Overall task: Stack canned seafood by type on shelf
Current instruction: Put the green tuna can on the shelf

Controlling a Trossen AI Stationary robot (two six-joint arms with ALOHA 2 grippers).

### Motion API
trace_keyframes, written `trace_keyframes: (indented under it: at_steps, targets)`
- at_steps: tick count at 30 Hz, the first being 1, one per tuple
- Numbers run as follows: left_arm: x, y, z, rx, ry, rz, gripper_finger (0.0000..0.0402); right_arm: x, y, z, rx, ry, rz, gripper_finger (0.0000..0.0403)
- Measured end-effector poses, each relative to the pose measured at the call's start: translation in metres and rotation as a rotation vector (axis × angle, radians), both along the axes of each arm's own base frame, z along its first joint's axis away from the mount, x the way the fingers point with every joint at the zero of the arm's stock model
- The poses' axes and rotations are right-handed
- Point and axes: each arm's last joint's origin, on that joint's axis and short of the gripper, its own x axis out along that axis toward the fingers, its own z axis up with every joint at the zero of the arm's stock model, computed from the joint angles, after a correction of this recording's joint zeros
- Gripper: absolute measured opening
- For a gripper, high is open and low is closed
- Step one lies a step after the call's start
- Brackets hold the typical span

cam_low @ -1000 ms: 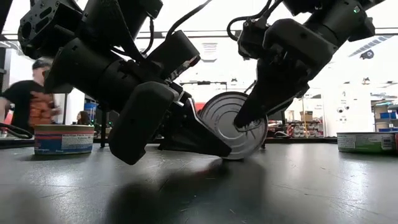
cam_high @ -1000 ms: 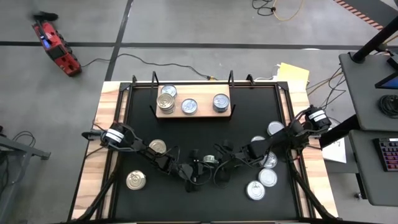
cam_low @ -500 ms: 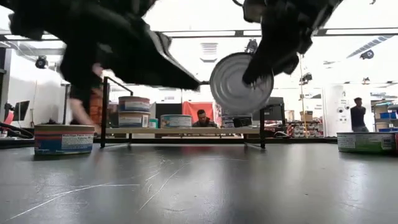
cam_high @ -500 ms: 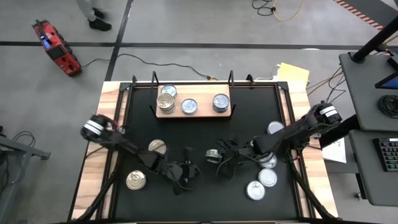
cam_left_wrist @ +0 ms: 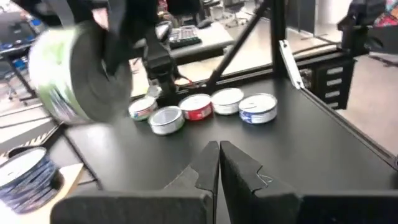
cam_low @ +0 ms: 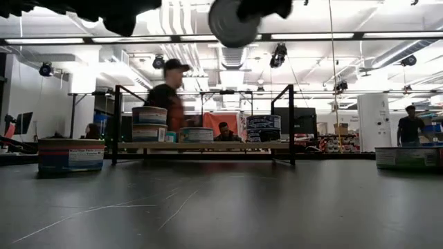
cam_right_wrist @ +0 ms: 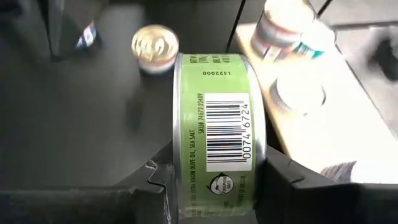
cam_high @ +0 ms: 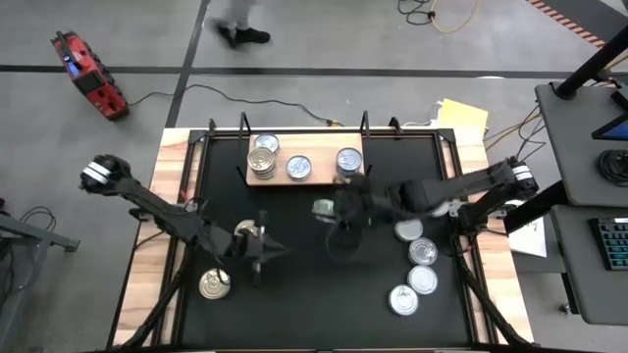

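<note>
The right tool (cam_high: 332,210) is closed part-way on a green-labelled tin (cam_right_wrist: 217,163), holding it on edge by its flat ends, barcode toward the wrist camera. From above, the tin (cam_high: 323,208) hangs over the black worktop (cam_high: 324,284) just in front of the wooden shelf (cam_high: 316,180); the level view shows it (cam_low: 234,21) raised well above the shelf. The shelf carries a stack of blue-labelled tins (cam_high: 263,157), a single tin (cam_high: 298,168) in the middle and another stack (cam_high: 348,160) at the right end. The left tool (cam_high: 257,251) is fully shut and empty, high over the worktop near a gold-topped tin (cam_high: 247,231).

The main risk is the tin's pose: it must be turned flat before release, or it could roll off the shelf or land tilted. Coming down close to the right-hand stack could knock that stack over. Setting it on blue-labelled tins would mix types. More loose tins (cam_high: 420,252) wait on the worktop's right side.
</note>
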Motion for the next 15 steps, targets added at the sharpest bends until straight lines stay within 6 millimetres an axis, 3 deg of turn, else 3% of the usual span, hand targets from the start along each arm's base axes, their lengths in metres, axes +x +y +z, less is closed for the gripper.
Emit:
trace_keyframes:
  at_steps: [6, 15]
  targets:
    - [-0.019, 0.011, 0.005, -0.016, -0.045, 0.01, 0.0, 0.006, -0.074, 0.036, 0.056, -0.086, 0.002, 0.0129]
    - [-0.028, 0.021, 0.012, 0.226, -0.076, 0.126, 0.0, 0.01, -0.195, 0.04, 0.15, -0.137, -0.038, 0.0129]
